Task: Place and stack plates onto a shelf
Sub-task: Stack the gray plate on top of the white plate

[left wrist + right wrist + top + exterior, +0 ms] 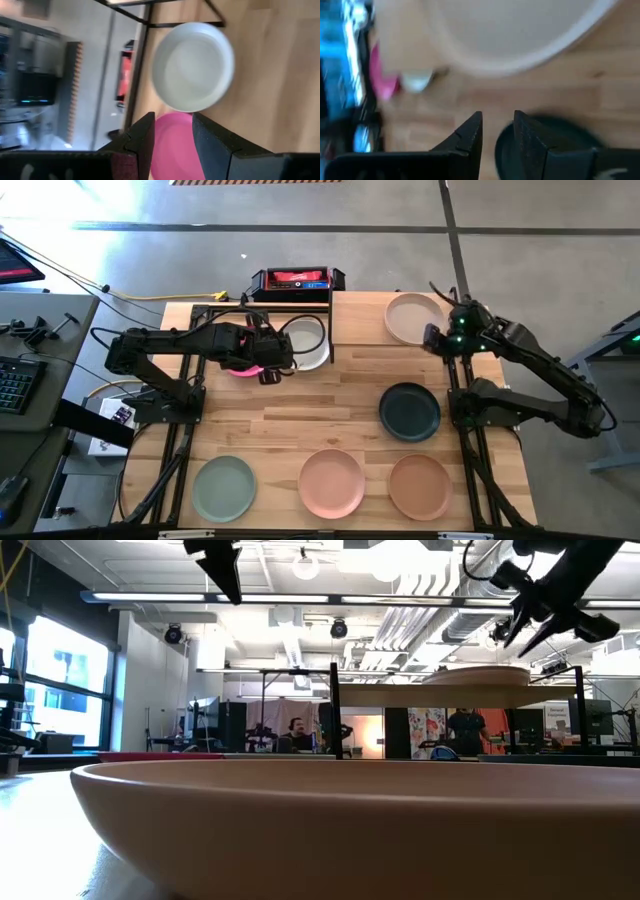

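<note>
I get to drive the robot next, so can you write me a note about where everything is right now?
Left gripper: open, empty, above the magenta plate, beside the light grey plate.
Right gripper: open, empty, at the near edge of the beige plate.
Done: the beige plate sits on the shelf.
Left: magenta, light grey and dark teal plate, plus the front row on the table: sage green plate, pink plate, brown plate. Nothing is stacked yet.
</note>
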Controlling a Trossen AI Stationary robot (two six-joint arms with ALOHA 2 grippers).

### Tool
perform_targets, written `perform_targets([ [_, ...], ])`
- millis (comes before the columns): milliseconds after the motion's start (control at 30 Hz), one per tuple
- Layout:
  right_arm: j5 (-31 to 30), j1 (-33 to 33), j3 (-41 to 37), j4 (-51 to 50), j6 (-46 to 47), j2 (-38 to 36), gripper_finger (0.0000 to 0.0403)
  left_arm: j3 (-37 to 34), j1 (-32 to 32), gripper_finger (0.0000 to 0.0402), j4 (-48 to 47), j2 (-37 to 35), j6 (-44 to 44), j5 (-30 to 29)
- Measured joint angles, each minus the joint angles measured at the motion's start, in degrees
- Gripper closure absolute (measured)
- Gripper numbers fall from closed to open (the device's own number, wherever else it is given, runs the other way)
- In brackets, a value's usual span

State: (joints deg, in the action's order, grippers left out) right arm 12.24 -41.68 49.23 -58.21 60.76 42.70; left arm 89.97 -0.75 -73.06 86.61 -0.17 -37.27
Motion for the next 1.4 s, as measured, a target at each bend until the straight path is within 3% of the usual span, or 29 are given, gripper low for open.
perform_targets([
  [100,5.64,2.62,0.0,0.0,-1.95,0.09,0.0312,0.0,0.0,0.0282,0.0,0.0,-1.75,4.81],
  [267,6.32,10.23,0.0,0.0,-2.33,0.09,0.0312,-0.27,-0.02,0.0282,0.17,0.35,-2.84,7.28],
  [700,-0.49,27.61,0.0,0.04,-2.33,0.09,0.0312,-9.35,2.29,0.0282,0.83,0.33,-12.19,15.7],
  [933,-5.63,31.03,0.0,0.04,-4.71,0.09,0.0312,-14.08,1.03,0.0282,0.85,0.31,-22.66,26.42],
  [1400,-6.18,31.22,0.0,0.04,-12.62,0.11,0.0312,-28.33,-12.34,0.0282,1.31,0.28,-23.25,35.63],
])
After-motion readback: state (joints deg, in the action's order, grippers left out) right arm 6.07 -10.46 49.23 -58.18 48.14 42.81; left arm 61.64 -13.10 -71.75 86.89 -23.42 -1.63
